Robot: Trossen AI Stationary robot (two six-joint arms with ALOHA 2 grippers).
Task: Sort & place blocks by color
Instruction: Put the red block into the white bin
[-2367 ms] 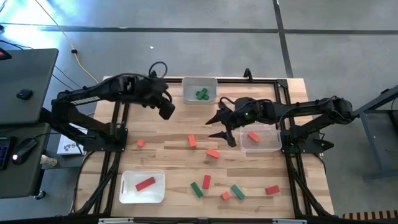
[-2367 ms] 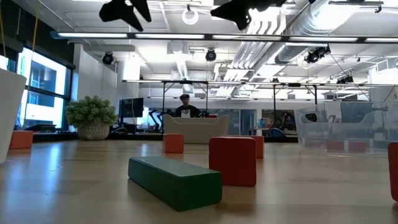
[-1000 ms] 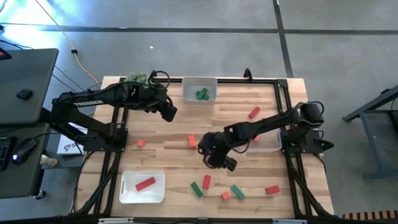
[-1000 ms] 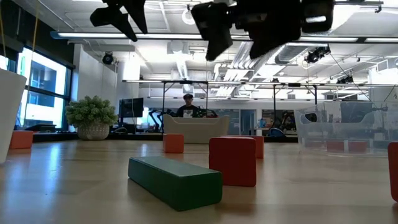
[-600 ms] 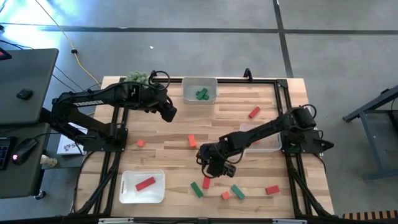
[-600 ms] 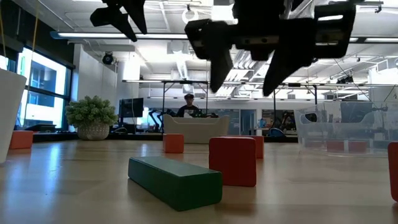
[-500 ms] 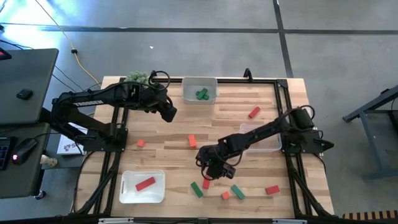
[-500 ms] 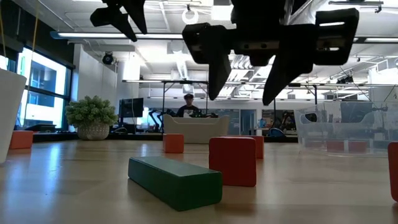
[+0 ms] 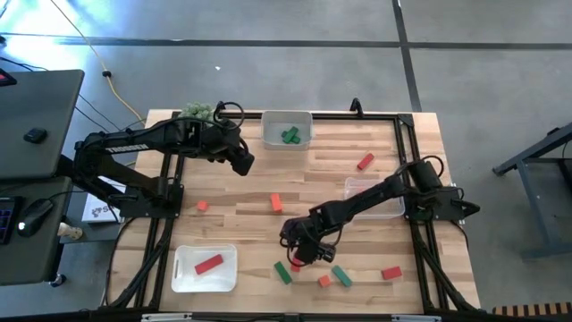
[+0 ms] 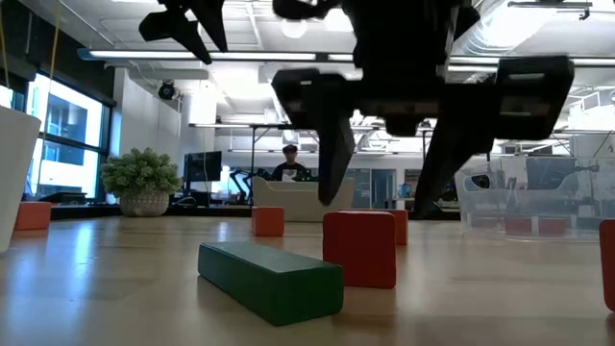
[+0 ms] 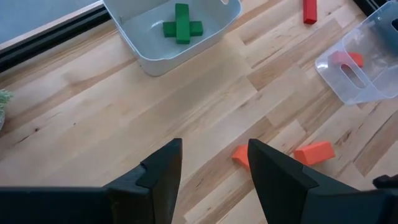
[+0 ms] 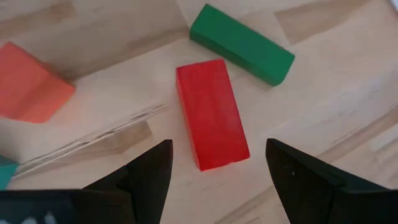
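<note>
Right gripper [image 12: 214, 163]: hovering low over the flat-lying red rectangular wooden block [image 12: 211, 113], jaws spread wide to either side of it, holding nothing.
Red block position: front-middle of the light wooden slatted table [image 9: 241, 192], just beside a green rectangular block [image 12: 241, 43], near an orange-coral block [image 12: 28, 84].
Left gripper [image 11: 213, 165]: raised above the table's back left, jaws parted, empty.
White rectangular bin [image 9: 273, 136]: back centre, containing green blocks [image 9: 290, 135].
Clear plastic bin [image 9: 390, 207]: right side.
White tray [image 9: 184, 274]: front left, with one red block [image 9: 208, 264].
</note>
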